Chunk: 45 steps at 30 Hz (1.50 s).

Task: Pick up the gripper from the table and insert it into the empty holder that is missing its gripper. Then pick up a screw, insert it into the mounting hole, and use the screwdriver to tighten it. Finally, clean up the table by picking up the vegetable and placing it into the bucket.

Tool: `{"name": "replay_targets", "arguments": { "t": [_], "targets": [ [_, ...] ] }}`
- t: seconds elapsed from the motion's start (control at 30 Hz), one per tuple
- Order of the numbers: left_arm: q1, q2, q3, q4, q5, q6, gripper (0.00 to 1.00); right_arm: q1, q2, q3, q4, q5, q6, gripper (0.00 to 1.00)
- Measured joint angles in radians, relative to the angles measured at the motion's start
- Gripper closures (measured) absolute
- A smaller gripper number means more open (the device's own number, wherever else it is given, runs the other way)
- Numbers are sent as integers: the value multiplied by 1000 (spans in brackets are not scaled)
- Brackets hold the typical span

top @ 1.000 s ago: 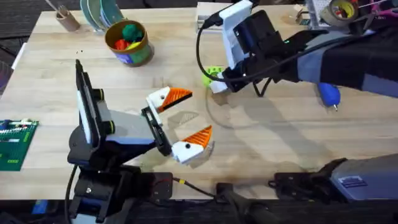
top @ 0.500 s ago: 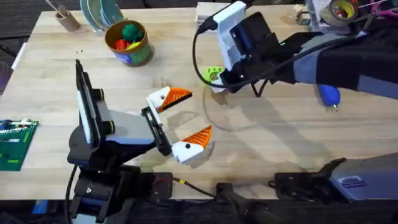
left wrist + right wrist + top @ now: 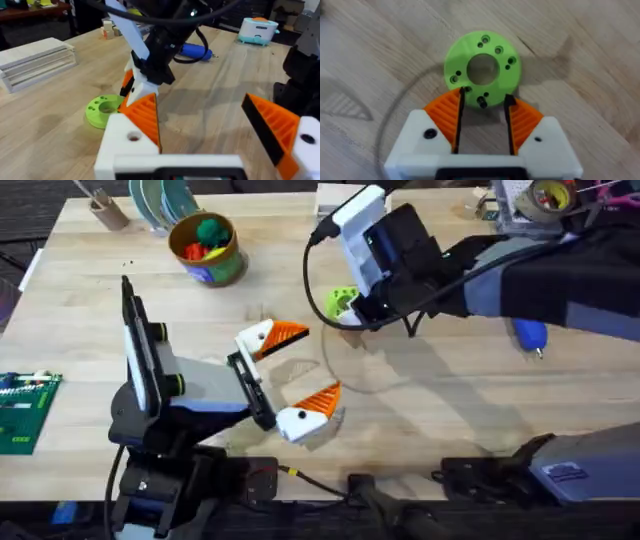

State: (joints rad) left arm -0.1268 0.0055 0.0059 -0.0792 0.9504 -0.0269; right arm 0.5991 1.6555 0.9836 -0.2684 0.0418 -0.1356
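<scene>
Bright, even indoor light on the pale wooden table (image 3: 450,400), soft shadows under the right arm (image 3: 520,280), dark smear of shadow beside the green ring (image 3: 482,69), left gripper's near fingers (image 3: 142,117) blurred, background soft

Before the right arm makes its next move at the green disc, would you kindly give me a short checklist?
1. Right gripper lined up at the green disc's near edge: ok.
2. Right gripper open, nothing between its pads: ok.
3. Screw seated in a disc hole: cannot tell.
4. Left gripper open and apart from the disc: ok.
5. Screwdriver lying free on the table: ok.
</scene>
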Motion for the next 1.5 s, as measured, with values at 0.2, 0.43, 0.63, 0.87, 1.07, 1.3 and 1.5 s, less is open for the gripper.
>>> {"name": "replay_targets", "arguments": {
  "t": [0.2,0.43,0.63,0.87,1.07,1.3,1.5],
  "targets": [
    [0,0,0,0,0,0,8,0,10,0,2,-1,0,557],
    [0,0,0,0,0,0,8,0,10,0,2,3,-1,739],
    [0,0,0,0,0,0,7,0,10,0,2,6,-3,846],
    [0,0,0,0,0,0,7,0,10,0,2,6,-3,905],
    [0,0,0,0,0,0,7,0,10,0,3,6,-4,986],
    [0,0,0,0,0,0,9,0,10,1,3,6,-4,989],
    [0,0,0,0,0,0,7,0,10,13,-1,7,-4,992]
  ]
}}
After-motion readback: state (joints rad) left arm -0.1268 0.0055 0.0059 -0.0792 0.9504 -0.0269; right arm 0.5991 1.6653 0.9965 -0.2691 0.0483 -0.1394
